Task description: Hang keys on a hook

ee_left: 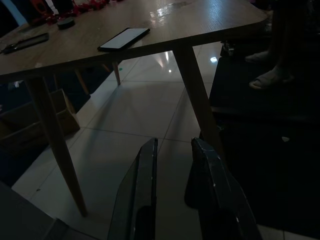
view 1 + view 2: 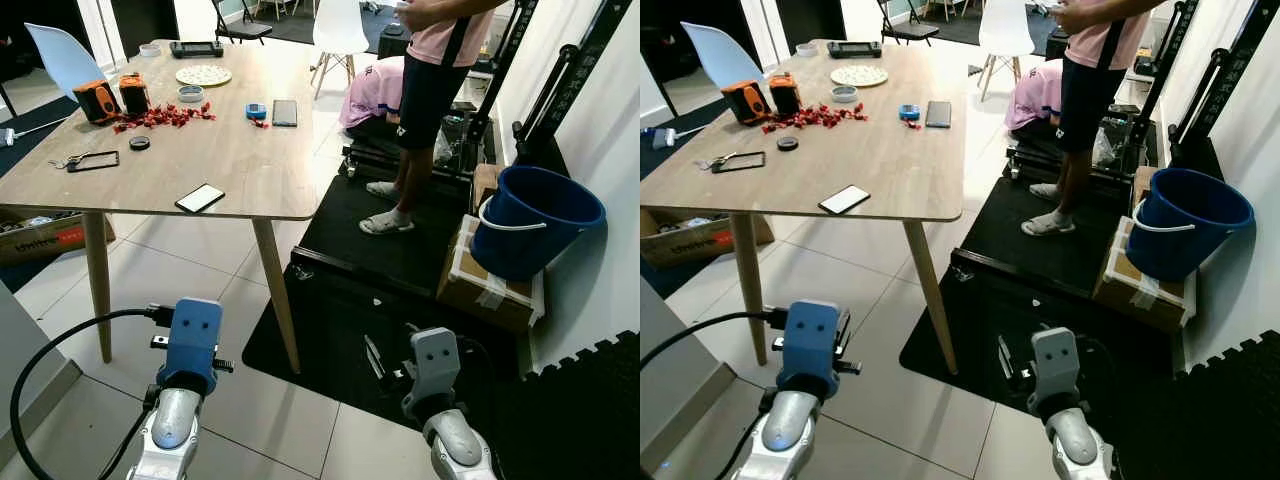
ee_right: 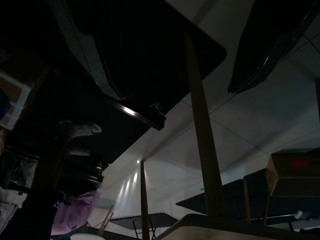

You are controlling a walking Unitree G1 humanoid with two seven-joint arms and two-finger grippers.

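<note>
The keys [image 2: 66, 160] lie at the table's [image 2: 250, 160] far-left edge. The left gripper [image 1: 172, 160] hangs spread and empty below it, the right gripper [image 3: 165, 60] likewise; reaching risks bumping the table's leg.

The box [image 2: 45, 238] under the table [image 2: 240, 160] bears red lettering, seemingly "unitree"; nothing else is legible.

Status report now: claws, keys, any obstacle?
Left claw open, low, empty. Right claw open, low, empty. Small metal keys lie on light wooden table, left side. Person in pink shirt stands beside table.
</note>
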